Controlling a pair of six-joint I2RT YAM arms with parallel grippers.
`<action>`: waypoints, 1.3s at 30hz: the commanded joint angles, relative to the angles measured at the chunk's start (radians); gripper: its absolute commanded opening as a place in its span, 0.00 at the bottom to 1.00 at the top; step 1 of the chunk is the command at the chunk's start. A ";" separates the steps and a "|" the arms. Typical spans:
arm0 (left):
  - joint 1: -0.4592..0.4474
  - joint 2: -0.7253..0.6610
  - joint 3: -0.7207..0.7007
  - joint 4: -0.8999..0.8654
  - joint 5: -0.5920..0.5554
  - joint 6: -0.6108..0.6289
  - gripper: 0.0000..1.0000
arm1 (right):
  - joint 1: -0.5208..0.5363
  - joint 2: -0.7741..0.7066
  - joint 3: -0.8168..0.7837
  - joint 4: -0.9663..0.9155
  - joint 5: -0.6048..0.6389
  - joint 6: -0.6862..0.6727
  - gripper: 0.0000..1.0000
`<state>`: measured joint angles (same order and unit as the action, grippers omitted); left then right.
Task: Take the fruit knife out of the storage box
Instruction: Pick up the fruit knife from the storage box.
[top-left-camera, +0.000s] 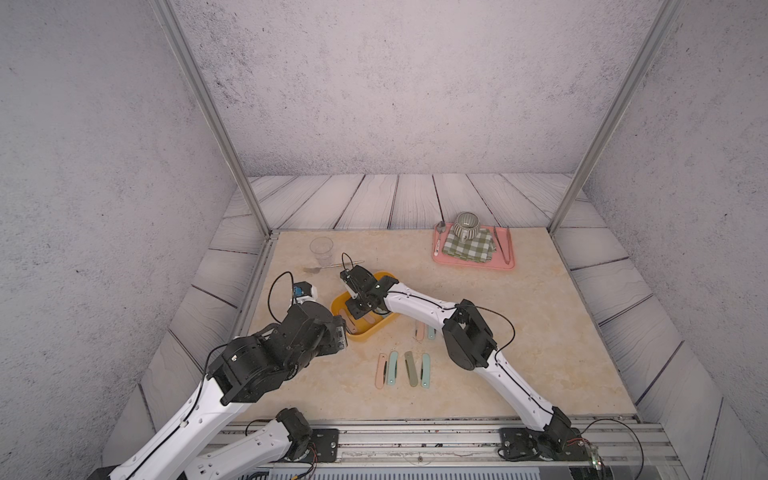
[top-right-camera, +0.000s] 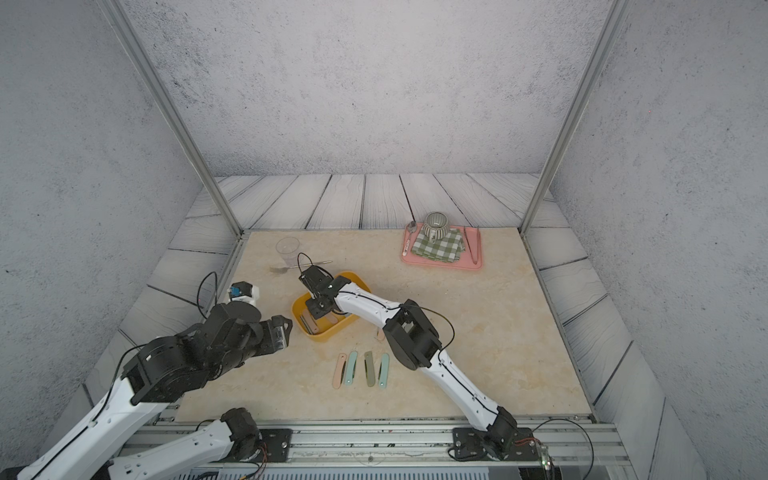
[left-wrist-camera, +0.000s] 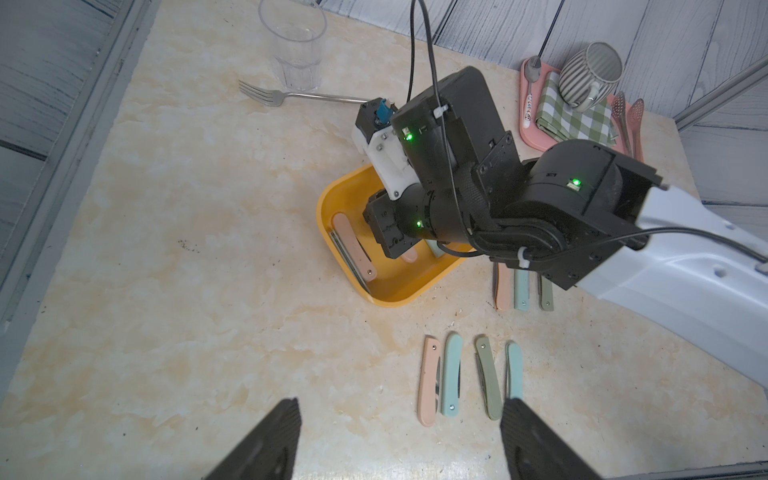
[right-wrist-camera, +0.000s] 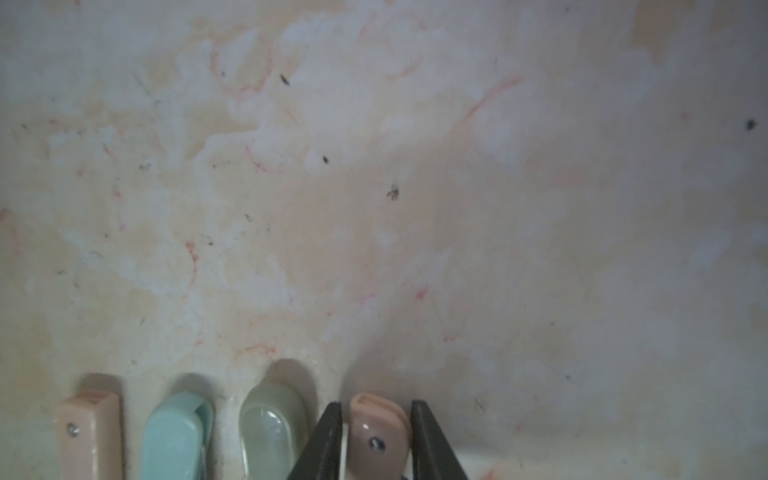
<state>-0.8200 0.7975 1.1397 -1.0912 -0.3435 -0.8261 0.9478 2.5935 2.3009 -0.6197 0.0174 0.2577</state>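
Fruit knife in the grip: a pink-handled fruit knife (right-wrist-camera: 376, 432) is pinched at its end between the closed fingers of the right gripper (right-wrist-camera: 376, 404). In the left wrist view it is low inside the yellow-orange storage box (left-wrist-camera: 332, 199). A straight, level lift looks wisest, clear of the box wall and of the second pink knife (left-wrist-camera: 355, 245) lying along it. The right arm reaches across the table, wrist bent down over the box. The left gripper (left-wrist-camera: 400, 401) hangs open and empty to the left of the row of four knives (left-wrist-camera: 451, 374).

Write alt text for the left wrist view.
The right tool reaches into the yellow storage box, beside a pink fruit knife. Four folded knives lie in a row on the marble table; the open left tool frames the foreground.
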 joint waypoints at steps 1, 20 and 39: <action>0.011 -0.001 -0.008 0.004 0.000 0.017 0.79 | 0.006 -0.045 0.001 -0.085 -0.028 0.012 0.11; 0.015 -0.011 -0.016 0.004 0.004 0.020 0.79 | 0.004 -0.079 0.049 -0.080 -0.020 0.012 0.11; 0.019 -0.002 -0.020 0.006 -0.007 0.020 0.81 | -0.013 -0.186 0.106 -0.126 0.009 0.004 0.12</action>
<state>-0.8089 0.7944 1.1282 -1.0874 -0.3363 -0.8154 0.9405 2.4840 2.3898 -0.7143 0.0048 0.2600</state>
